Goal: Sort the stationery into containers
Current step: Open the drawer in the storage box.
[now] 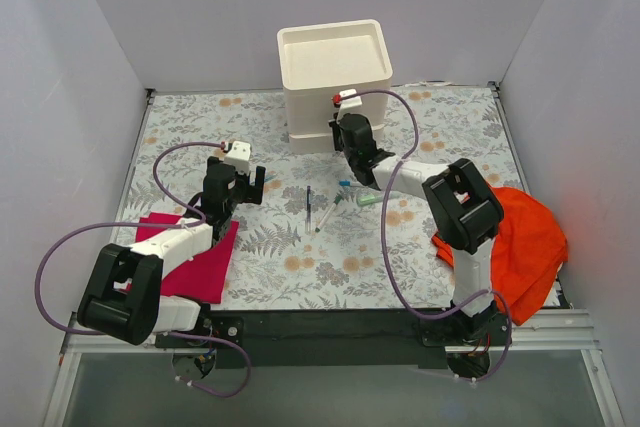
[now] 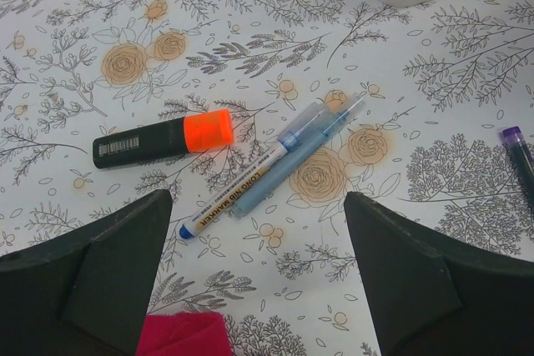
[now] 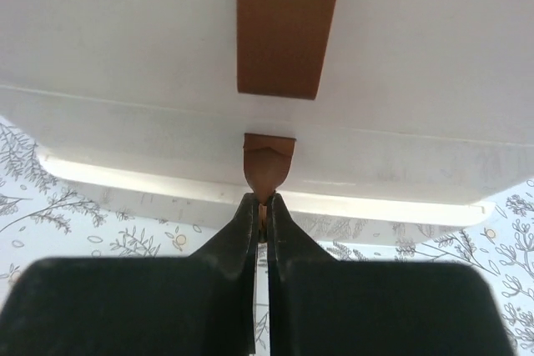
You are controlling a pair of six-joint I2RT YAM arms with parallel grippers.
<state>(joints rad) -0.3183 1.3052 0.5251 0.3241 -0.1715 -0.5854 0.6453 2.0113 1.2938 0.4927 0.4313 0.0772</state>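
The right gripper (image 3: 264, 206) is closed on the tip of the lower brown handle (image 3: 269, 164) at the front of the cream-white drawer unit (image 1: 333, 82), which stands at the far middle of the floral surface (image 1: 300, 272) with a shallow tray (image 1: 333, 52) on top. A second brown handle (image 3: 288, 22) sits on the drawer above it.

The left gripper (image 2: 259, 202) hangs open above a cluster of stationery, touching none of it. Between its spread fingers (image 2: 92, 281) lie a dark highlighter with an orange cap (image 2: 163, 139), a white blue-tipped marker (image 2: 238, 193) and a translucent blue pen (image 2: 304, 152), the last two side by side and touching. A purple-ended pen (image 2: 519, 156) lies apart at the right edge of that view.

In the overhead view, a dark pen (image 1: 309, 199), a white pen (image 1: 325, 215) and a teal marker (image 1: 366, 200) lie between the arms. A magenta cloth (image 1: 195, 257) lies under the left arm and an orange cloth (image 1: 520, 242) beside the right.
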